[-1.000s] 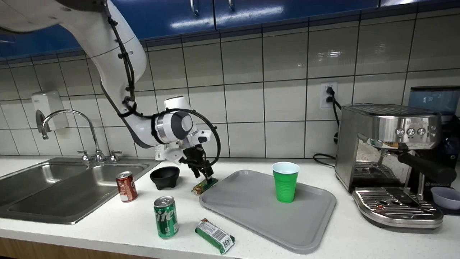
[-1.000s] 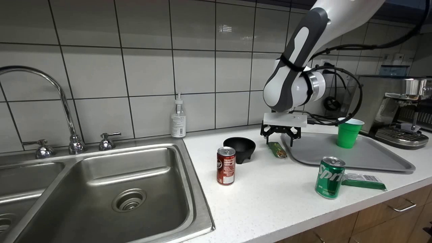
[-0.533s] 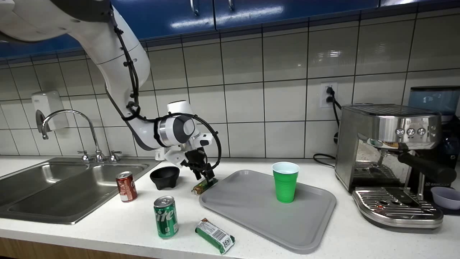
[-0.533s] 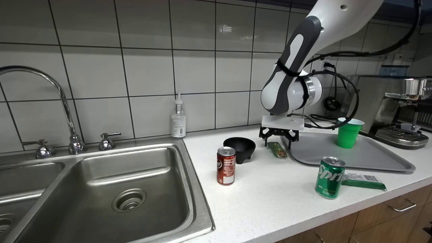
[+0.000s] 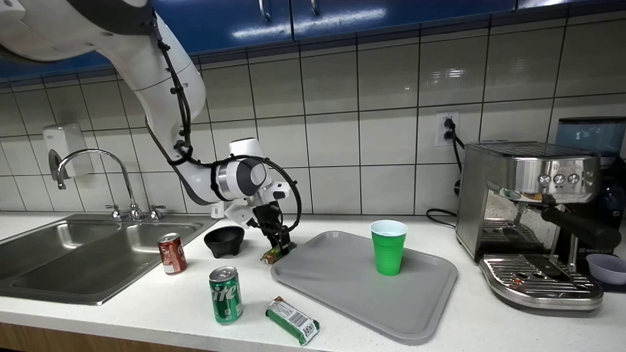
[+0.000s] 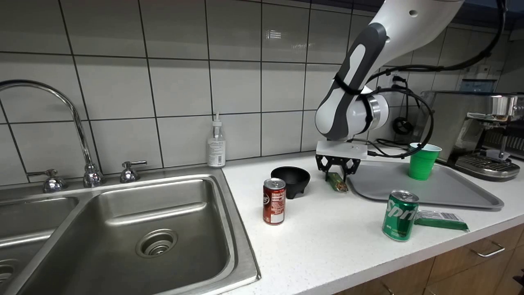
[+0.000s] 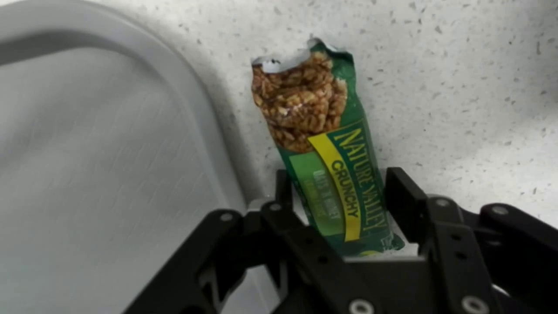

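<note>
The pincer (image 7: pixel 338 183) is straddling, though I cannot tell whether it is grasping, the far granola bar (image 7: pixel 324 148), which is lying on the counter (image 5: pixel 173 305) just left of the gray tray (image 5: pixel 352 288).

Pale wall tiles (image 5: pixel 386 139) rise from the back edge of the speckled counter (image 6: pixel 323 246); blue cabinets (image 5: pixel 415 11) hang above; wood-grain drawers (image 6: pixel 458 259) sit under its front edge.

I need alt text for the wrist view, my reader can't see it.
A green-wrapped Nature Valley Crunchy bar lies on a speckled white counter, between the fingers of a black gripper; whether they grip it is unclear. A gray tray with a rounded corner lies at left, apart from the bar.
</note>
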`<action>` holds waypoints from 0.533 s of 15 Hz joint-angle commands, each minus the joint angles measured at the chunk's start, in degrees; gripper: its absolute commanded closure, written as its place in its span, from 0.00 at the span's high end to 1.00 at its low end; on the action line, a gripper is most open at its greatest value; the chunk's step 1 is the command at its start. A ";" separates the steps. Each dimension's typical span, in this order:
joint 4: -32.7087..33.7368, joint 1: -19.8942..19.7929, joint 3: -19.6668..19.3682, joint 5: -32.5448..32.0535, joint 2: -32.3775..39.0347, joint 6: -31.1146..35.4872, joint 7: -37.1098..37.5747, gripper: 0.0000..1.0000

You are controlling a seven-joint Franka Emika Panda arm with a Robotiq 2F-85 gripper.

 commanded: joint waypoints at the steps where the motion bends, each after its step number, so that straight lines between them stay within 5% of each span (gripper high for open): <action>1: 1.29 -1.43 1.12 1.39 0.33 -0.70 -2.39 0.28; 3: 0.90 -1.39 1.09 1.36 -0.02 -0.60 -2.42 0.13; 8: -0.39 -1.05 0.45 1.04 -1.81 0.55 -2.30 0.11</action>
